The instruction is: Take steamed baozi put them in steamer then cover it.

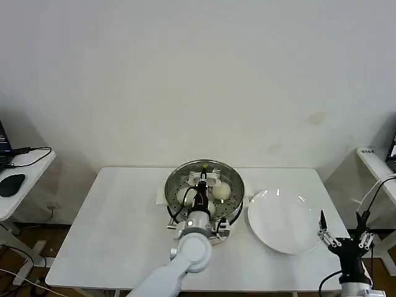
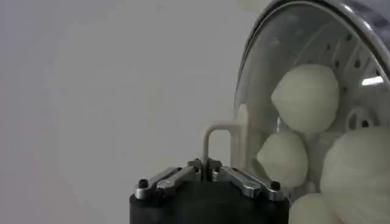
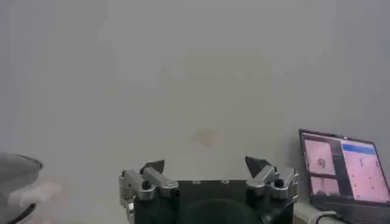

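Note:
The steamer (image 1: 236, 206) stands at the table's middle, with the glass cover (image 1: 230, 176) over its top. Whether the cover rests on the rim or hangs just above it I cannot tell. My left gripper (image 1: 202, 185) reaches in from the near side and is shut on the cover's cream-white bar handle (image 2: 216, 131). Its jaws (image 2: 206, 163) are pinched on the thin bar. Several steamed baozi (image 2: 306, 97) show through the glass (image 2: 268, 67), and one baozi (image 1: 221, 192) lies right of the handle. My right gripper (image 1: 342, 238) waits open at the table's near right corner, its fingers (image 3: 263, 164) spread wide.
A flat white plate (image 1: 281, 223) lies just right of the steamer, between it and the right gripper. A side desk with a mouse (image 1: 12, 184) stands at far left, another small table (image 1: 377, 164) at far right. A laptop (image 3: 344, 167) is off to the right.

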Robot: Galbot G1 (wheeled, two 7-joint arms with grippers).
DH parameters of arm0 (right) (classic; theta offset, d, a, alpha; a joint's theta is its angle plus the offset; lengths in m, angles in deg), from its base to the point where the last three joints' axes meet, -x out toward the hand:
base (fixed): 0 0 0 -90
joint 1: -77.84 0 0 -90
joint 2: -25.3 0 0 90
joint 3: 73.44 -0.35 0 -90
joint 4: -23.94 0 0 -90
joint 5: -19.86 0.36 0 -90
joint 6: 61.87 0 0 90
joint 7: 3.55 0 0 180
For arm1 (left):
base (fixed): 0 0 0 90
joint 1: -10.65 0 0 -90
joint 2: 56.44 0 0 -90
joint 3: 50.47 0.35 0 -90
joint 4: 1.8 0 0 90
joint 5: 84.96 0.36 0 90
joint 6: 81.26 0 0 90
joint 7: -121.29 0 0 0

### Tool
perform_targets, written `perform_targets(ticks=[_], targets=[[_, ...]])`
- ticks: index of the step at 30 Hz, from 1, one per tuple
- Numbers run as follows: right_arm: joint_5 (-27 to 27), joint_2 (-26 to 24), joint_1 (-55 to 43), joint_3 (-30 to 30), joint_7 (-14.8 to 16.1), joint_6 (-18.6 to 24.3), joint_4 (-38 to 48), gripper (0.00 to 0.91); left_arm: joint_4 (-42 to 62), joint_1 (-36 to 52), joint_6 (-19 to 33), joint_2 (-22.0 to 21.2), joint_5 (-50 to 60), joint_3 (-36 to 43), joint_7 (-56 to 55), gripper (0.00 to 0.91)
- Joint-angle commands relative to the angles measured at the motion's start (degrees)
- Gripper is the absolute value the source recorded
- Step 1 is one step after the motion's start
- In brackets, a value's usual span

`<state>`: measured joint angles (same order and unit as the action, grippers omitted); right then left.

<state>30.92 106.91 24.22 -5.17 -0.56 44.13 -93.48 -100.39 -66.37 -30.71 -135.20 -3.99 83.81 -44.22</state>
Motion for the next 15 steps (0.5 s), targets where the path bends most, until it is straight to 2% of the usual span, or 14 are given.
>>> perform_targets(ticks=[1,5,6,7,8,15], targets=[[-0.1,0.1,0.0,0.1,0.1,0.1,0.0,0.907,-0.1,-0.1,0.0,0.0,0.1,0.1,0.2,0.000],[-0.3,0.1,0.1,0.1,0.2,0.2,-0.1,0.907,-0.2,-0.3,0.1,-0.2,0.0,0.1,0.4,0.020],[-0.3,0.1,0.2,0.1,0.2,0.2,-0.1,0.907,-0.3,-0.3,0.1,-0.3,0.1,0.1,0.5,0.363],[-0.3,0.2,0.2,0.1,0.2,0.1,-0.1,0.907,-0.3,-0.4,0.1,-0.3,0.1,0.1,0.5,0.655],[-0.3,0.2,0.2,0.2,0.2,0.2,-0.1,0.907,-0.3,-0.4,0.1,-0.2,0.1,0.0,0.7,0.907],[-0.6,0.3,0.3,0.3,0.3,0.2,-0.2,0.907,-0.8,-0.5,0.2,-0.2,0.4,0.0,1.0,0.907]])
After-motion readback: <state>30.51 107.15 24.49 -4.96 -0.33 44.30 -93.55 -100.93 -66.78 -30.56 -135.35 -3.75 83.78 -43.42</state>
